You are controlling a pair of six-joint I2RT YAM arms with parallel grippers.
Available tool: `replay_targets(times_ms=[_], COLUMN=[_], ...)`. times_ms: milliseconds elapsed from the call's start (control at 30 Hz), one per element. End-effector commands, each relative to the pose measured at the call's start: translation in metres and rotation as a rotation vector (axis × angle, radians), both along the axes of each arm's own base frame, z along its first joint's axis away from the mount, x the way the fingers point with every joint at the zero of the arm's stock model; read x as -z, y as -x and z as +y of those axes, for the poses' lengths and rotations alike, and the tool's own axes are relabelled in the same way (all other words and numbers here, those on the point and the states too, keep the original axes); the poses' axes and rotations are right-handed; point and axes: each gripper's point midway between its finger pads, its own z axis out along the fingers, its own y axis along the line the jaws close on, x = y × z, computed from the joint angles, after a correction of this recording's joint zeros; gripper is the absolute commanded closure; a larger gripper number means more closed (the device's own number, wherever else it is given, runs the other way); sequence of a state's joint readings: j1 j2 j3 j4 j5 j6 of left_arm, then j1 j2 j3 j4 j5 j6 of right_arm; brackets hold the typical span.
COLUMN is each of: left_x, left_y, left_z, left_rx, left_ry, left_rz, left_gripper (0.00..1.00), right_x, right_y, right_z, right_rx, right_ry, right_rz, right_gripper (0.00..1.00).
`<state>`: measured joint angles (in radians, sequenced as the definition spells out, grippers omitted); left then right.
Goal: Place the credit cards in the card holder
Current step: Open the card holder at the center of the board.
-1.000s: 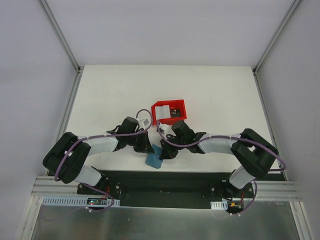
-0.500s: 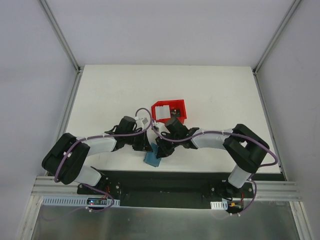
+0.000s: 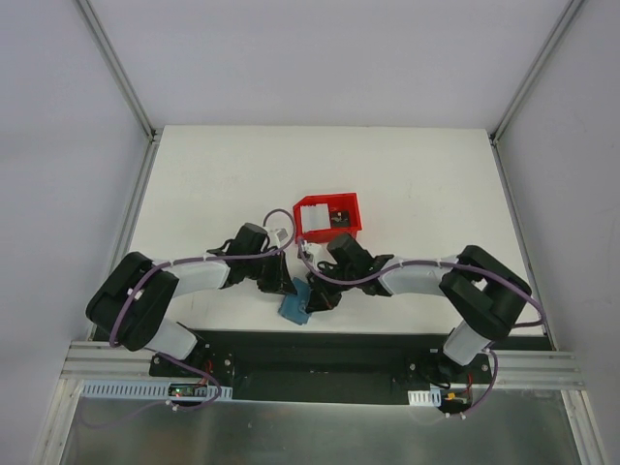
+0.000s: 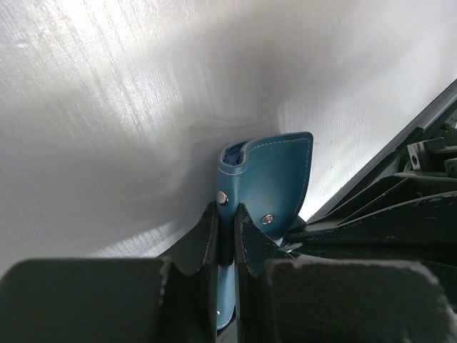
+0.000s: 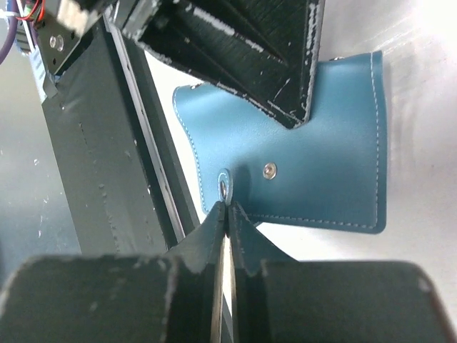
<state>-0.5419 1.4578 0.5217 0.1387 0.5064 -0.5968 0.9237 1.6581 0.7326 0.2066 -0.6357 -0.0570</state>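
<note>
Card holder (image 3: pixel 294 310): on the worktop (image 3: pixel 213 184), close to its near edge, between the two tools. It is folded. From overhead its long axis runs obliquely, from far-right to near-left.

Left tool (image 4: pixel 226 209): jaws narrow, clamped on one edge of the card holder, with a blue strip showing between the fingers. The curved fold points away from this wrist.

Right tool (image 5: pixel 227 207): jaws drawn together, tips at the snap tab (image 5: pixel 223 187). Whether the tab is pinched cannot be told.

Credit cards (image 3: pixel 312 213): pale ones lie in the left part of the red bin (image 3: pixel 354 213), just beyond the tools and apart from the card holder.

Room: the worktop extends well beyond the bin and to either side. The dark base rail lies just beside the card holder on the near side.
</note>
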Motion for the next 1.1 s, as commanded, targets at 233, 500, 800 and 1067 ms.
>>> replay_targets(times_ms=[233, 500, 800, 1067], left_x=[-0.017, -0.041, -0.041, -0.042], left_y=[-0.029, -0.015, -0.005, -0.008], left_z=[0.024, 0.019, 0.017, 0.022], left_rx=[-0.141, -0.157, -0.197, -0.209], left_ry=[-0.069, -0.026, -0.068, -0.095], left_rz=[-0.206, -0.29, -0.303, -0.318], left_gripper=[1.0, 1.0, 1.0, 1.0], right_x=[-0.021, -0.022, -0.028, -0.01], right_y=[0.017, -0.03, -0.06, -0.05], right_z=[-0.035, -0.032, -0.002, -0.005], right_rx=[0.035, 0.393, 0.625, 0.636], right_ry=[0.023, 0.093, 0.085, 0.155], right_rz=[0.05, 0.085, 0.23, 0.287], right_gripper=[0.58, 0.49, 0.4, 0.46])
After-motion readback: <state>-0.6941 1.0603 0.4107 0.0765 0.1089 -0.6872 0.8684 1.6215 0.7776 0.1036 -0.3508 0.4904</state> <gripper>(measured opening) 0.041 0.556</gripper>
